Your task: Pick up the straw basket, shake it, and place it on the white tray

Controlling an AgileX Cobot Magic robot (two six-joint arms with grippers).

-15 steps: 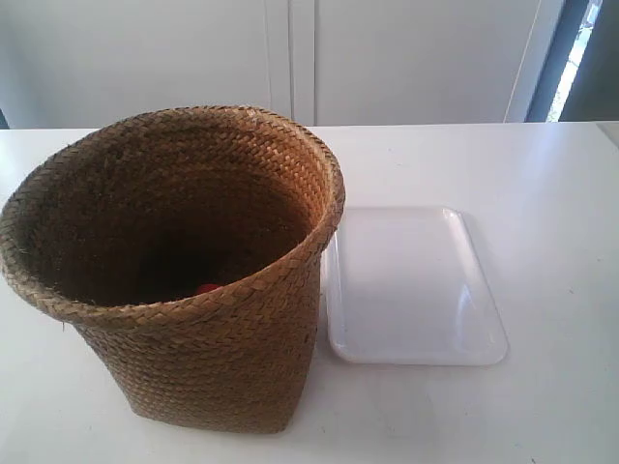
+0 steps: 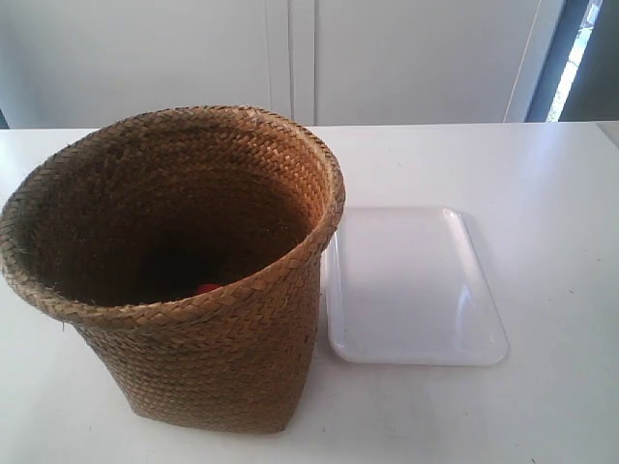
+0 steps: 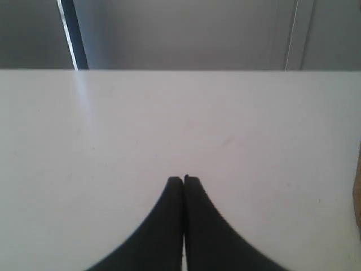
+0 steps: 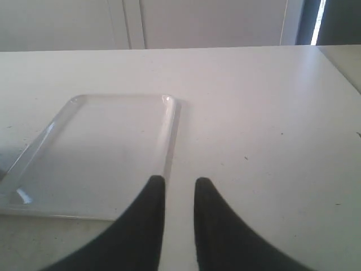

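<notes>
The straw basket (image 2: pixel 213 367) stands upright on the white tabletop (image 2: pixel 542 193), just beside the white tray (image 2: pixel 416 290), with something small and red (image 2: pixel 206 288) showing deep inside. The left end effector (image 3: pixel 183 179) has its fingers pressed together over bare tabletop, gripping nothing. The right end effector (image 4: pixel 179 180) shows a narrow empty gap near the tray's rim.

Neither the straw basket (image 2: pixel 213 358) nor the white tray (image 2: pixel 416 290) has visibly moved.

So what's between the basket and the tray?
Only a thin strip of bare table separates the straw basket from the white tray, per the exterior view.
</notes>
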